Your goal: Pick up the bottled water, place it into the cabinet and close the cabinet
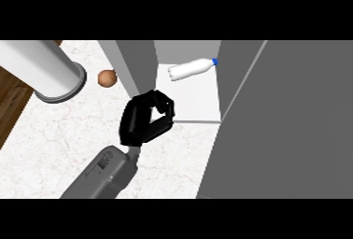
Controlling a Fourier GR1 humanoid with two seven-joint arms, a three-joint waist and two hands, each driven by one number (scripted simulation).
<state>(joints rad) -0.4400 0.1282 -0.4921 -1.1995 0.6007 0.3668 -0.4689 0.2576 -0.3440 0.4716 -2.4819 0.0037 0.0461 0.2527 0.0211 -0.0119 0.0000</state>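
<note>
Left hand (pixel 138 122): black, on a grey forearm (pixel 103 175) that enters from the lower edge, left of centre. Fingers (pixel 164 102) curled toward the thumb (pixel 158 128), forming a narrow loop with pale surface showing through the gap. Nothing is held in it. The fingertips lie at the lower corner of the left door; whether they touch it cannot be told.

Bottle (pixel 190 69): white with a blue cap (pixel 215 60), lying on its side inside the cabinet. It is beyond the fingers and a little to their right, well apart from them, with the cap pointing away to the right.

Cabinet (pixel 186 46): open.
- Shelf (pixel 196 105): white; its front edge is just right of the fingers.
- Left door (pixel 134 60): grey, seen narrow, directly beyond the fingertips.
- Right door (pixel 289 121): broad grey panel, well to the right of the fingers.

Brown oval (pixel 106 78): small, on the counter, beyond and left of the fingers, just left of the left door.

Cylinder (pixel 41 67): large, pale with a grey rim, far left of the fingers, near the brown oval.

Counter (pixel 55 140): pale marble, under the hand.

Wood strip (pixel 10 100): dark, at the far left edge.
</note>
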